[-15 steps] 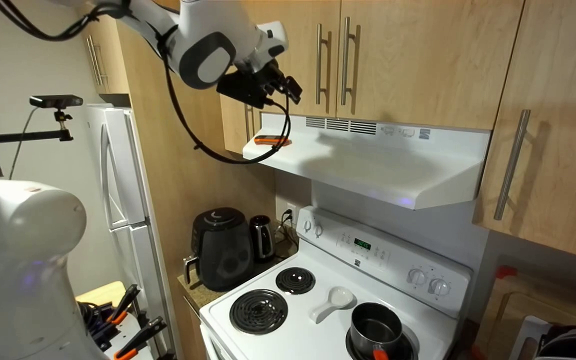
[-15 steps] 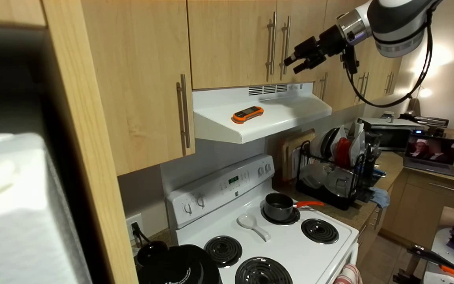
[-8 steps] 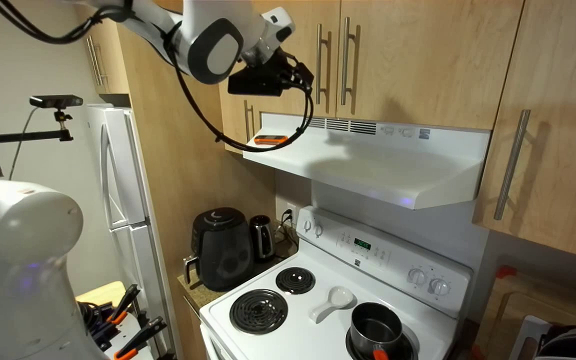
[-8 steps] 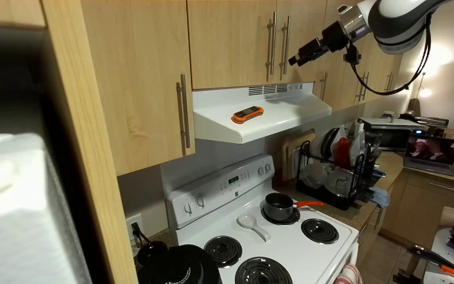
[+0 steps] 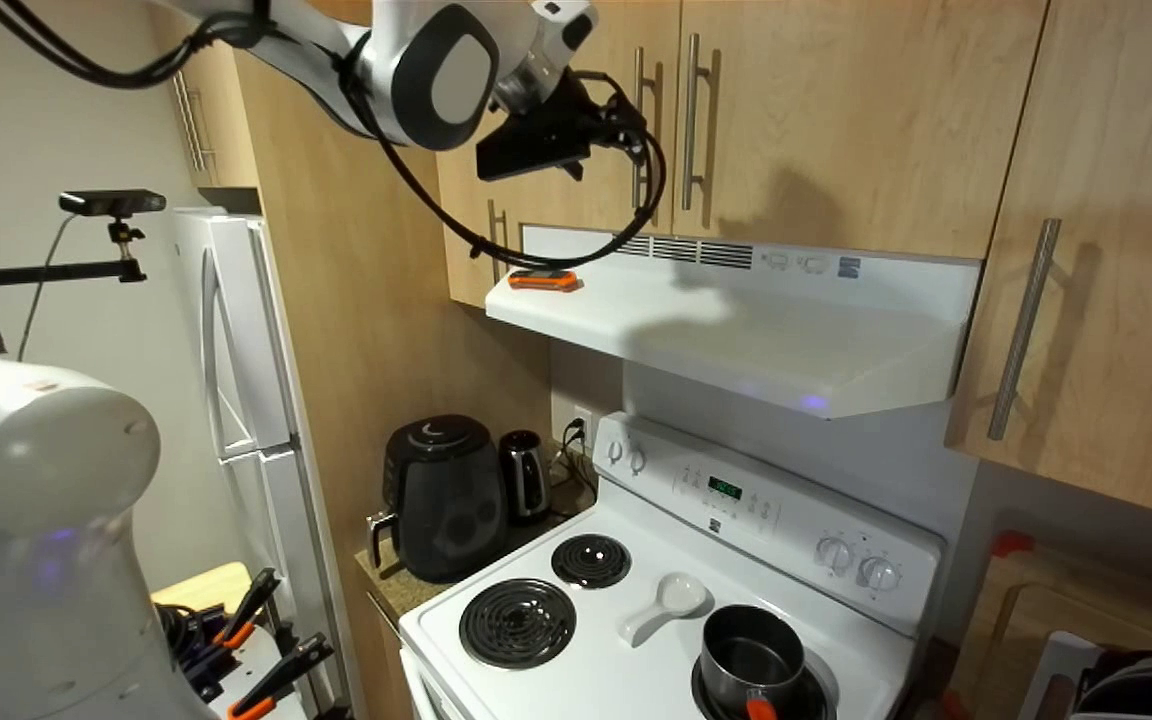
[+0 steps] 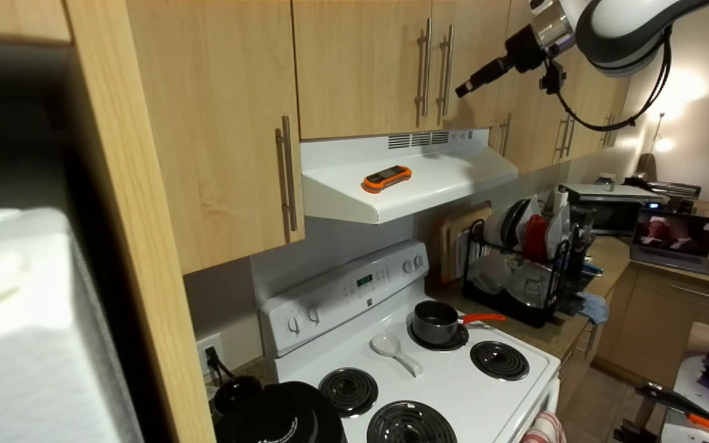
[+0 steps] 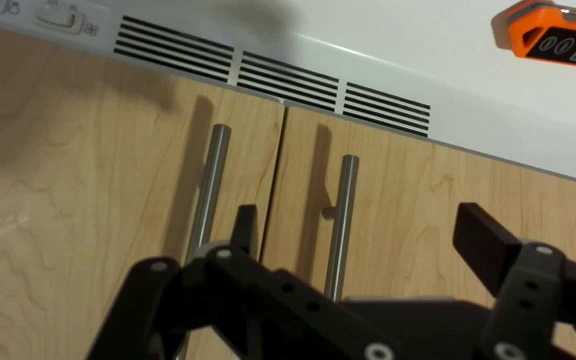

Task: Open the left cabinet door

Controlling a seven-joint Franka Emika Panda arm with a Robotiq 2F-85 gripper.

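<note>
Since the earlier frame, the arm [image 5: 446,70] is lifting and rolling, bringing its gripper [image 7: 363,230] up and rightward in an exterior view, with the cable [image 5: 476,248] rising alongside. Low down, the stove [image 6: 453,381] is standing, and over it the hood [image 6: 459,172] is jutting out. Directly above the hood, the left door [image 6: 360,67] is hanging shut, lying flush with the right door [image 5: 856,110] beside it. Next to the stove, on the counter [image 5: 408,590], the fryer [image 5: 446,510] is sitting upright, while the pot [image 6: 434,323] is resting on the stove. Near the left door's right edge, its bar handle [image 6: 426,67] is running vertically. Near the pot, the white spoon rest [image 5: 678,598] is lying on the stove, and an orange gadget [image 6: 386,178] is lying on the hood, toward its left end in both exterior views. Wide apart, the fingers [image 7: 485,245] are gripping nothing; in the wrist view the bar handle is showing between them, though how far beyond their tips it is standing, I cannot tell.
</note>
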